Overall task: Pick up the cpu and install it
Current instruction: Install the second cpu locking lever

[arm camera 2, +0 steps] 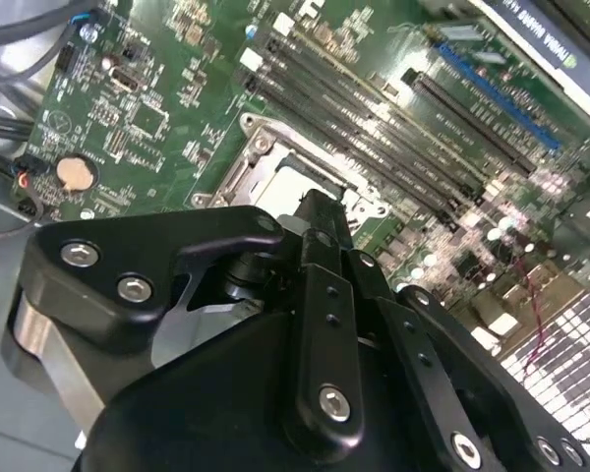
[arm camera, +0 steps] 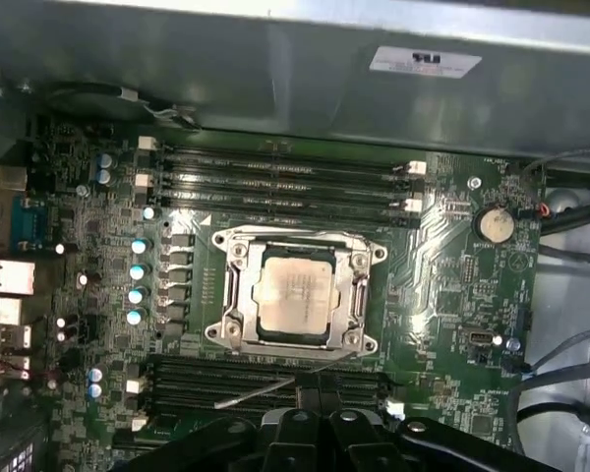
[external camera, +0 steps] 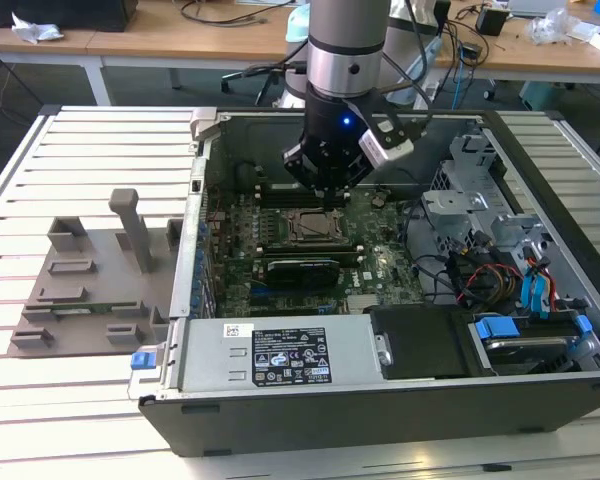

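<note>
Black fingers (arm camera: 320, 418) above socketed cpu (arm camera: 295, 296) (arm vertical).

Cpu (arm camera: 297, 298): pale silvery-grey top w/ faint print, inside a shiny silver socket frame (arm camera: 228, 287). Motherboard (arm camera: 452, 295) around it: green w/ fine pale traces; black memory slots (arm camera: 285, 182) just past the frame from the gripper. Gripper (external camera: 330, 182): matte black, silver screws; blue light on the wrist above it. Case (external camera: 400, 410): dark grey, white label. Fixture block (external camera: 90, 290) well off to the side: flat grey.
</note>
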Motion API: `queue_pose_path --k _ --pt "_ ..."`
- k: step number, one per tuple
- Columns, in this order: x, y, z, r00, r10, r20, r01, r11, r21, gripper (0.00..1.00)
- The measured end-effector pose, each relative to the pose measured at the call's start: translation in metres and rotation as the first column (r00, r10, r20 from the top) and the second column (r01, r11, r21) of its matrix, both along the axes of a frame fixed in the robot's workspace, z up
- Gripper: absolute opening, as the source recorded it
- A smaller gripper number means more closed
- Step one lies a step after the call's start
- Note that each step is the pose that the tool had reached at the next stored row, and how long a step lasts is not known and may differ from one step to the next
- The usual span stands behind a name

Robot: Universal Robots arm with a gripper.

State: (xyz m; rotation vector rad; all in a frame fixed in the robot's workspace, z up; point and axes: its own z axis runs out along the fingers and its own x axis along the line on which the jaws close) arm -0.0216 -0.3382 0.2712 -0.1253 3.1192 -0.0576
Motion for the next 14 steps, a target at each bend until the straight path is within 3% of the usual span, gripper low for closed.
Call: queue_pose_path --k 2,3,4,5,9,14 --pt "0.0 -0.0014 -0.0004 1.0 0.0 0.0001 0.0 0.9996 0.0279 0.11" --pt "0.0 -0.002 -0.0003 1.0 0.0 0.0001 0.0 0.9974 0.0724 0.11" --pt "0.0 -0.0021 -0.0004 1.0 0.0 0.0002 0.0 0.9948 0.1023 0.11" --pt "0.0 -0.0022 -0.0005 1.0 0.0 0.0002 0.0 0.9942 0.1072 0.11" --pt "0.0 -0.0034 -0.0014 1.0 0.0 0.0 0.0 0.9942 0.1073 0.11" --pt "0.0 -0.0083 -0.0026 1.0 0.0 0.0001 0.0 0.9942 0.1074 0.11"
